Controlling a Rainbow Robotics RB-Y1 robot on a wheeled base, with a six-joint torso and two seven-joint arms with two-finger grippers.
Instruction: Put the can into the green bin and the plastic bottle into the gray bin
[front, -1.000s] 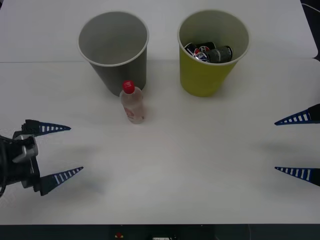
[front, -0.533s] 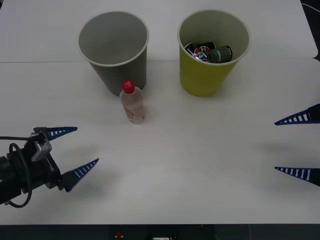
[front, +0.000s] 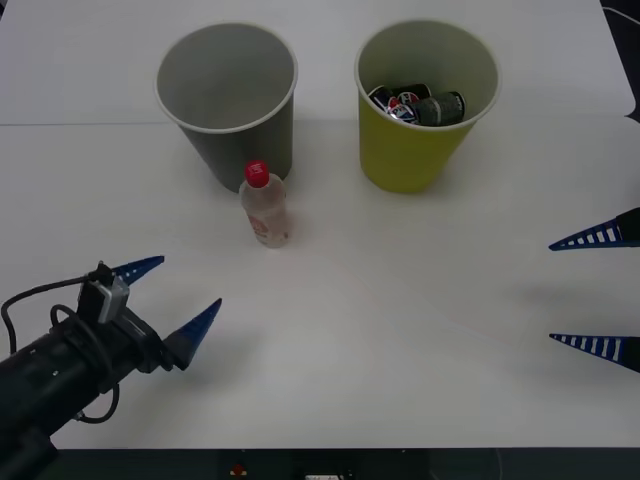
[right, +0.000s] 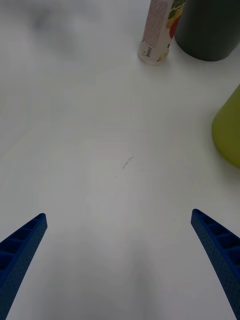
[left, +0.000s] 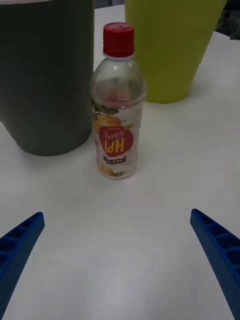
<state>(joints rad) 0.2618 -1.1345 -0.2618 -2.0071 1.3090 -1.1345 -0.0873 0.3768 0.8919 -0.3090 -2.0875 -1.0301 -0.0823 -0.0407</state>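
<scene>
The left gripper (front: 178, 300) hovers low over the table (front: 400, 330) with its fingers spread wide and nothing between them. The bottle (front: 265, 206) stands upright ahead of it, well apart, centred between the fingertips in the left wrist view. Just behind the bottle is the gray bin (front: 228, 100); the green bin (front: 425, 100) stands beyond it to the right, with cans (front: 415, 105) already inside.

The bottle looks light and thin-walled, probably nearly empty, though the clear plastic makes that hard to judge. It would tip easily and dent under a hard squeeze. The labelled middle of the body (left: 118, 142) seems the best hold, below the red cap (left: 118, 40).

The right gripper (front: 598, 292) waits wide open, far to the right.
</scene>
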